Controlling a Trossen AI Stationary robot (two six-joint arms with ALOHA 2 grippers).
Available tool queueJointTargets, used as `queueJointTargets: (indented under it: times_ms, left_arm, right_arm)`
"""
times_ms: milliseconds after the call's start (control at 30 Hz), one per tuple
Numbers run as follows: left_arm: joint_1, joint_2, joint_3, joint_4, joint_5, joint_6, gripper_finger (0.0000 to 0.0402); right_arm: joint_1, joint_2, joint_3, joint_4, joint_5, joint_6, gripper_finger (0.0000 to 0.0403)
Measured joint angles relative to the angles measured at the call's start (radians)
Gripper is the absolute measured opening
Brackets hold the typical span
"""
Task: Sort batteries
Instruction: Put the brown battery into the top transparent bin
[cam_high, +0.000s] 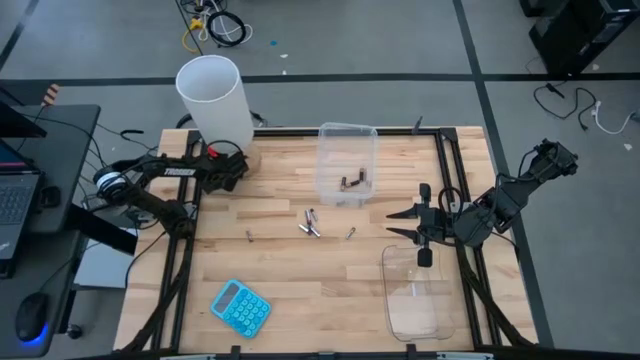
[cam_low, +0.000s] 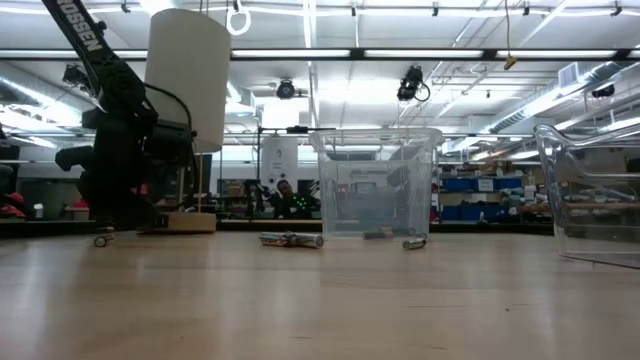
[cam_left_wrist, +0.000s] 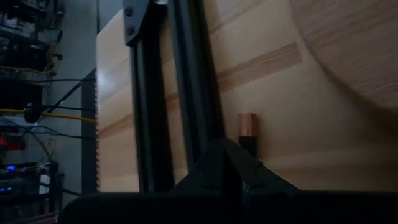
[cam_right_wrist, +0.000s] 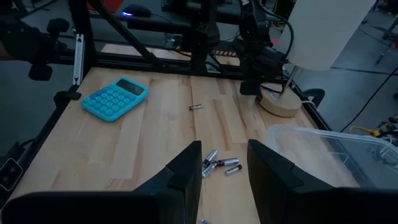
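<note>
Batteries lie scattered at mid-frame on the table, three more inside the clear tub just above. Right gripper, jaws part open and empty, hangs to their right; left gripper, pinched shut, waits upper left. A clean pick probably means straddling one cell squarely.

Open wood around loose batteries; clear tub just behind.

Pale wooden table in a black frame. Lying on it: loose batteries mid-table, blue calculator, two clear tubs, white lamp on a round wooden base.
</note>
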Motion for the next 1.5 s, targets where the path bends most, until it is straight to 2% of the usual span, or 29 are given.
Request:
queueJointTargets:
  times_ms: [200,1500]
  left_arm:
    - [0.000,0.000,0.000,0.040,0.031,0.028,0.0000]
    - [0.038,0.000,0.000,0.042,0.049,0.058,0.0000]
  right_arm:
    - [0.000,0.000,0.000,0.003,0.000,0.000,0.0115]
    - [0.000,0.000,0.000,0.015,0.000,0.004,0.0115]
